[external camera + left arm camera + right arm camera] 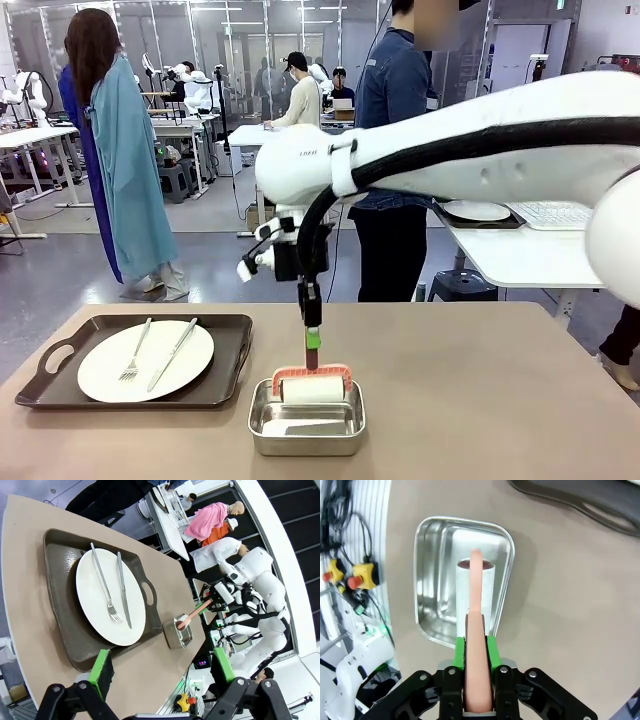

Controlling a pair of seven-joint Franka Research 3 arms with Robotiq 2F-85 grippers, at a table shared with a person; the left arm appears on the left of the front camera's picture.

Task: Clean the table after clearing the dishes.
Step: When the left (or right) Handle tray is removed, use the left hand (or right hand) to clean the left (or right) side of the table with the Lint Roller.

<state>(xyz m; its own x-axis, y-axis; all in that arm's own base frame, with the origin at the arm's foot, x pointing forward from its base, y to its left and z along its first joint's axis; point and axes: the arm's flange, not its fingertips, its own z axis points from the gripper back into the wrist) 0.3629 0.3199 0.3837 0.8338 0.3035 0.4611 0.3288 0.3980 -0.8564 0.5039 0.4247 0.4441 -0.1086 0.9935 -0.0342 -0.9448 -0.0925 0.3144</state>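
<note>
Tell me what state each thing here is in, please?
roller: handle upright, roll down inside the steel pan
steel pan: on the table, beside the tray
tray: on the table, not yet cleared
plate: flat on the tray
fork, knife: side by side on the plate
right end effector: shut on the roller's handle
left end effector: open, holding nothing

tray [590,495] cropped, roller [489,595] half hidden
</note>
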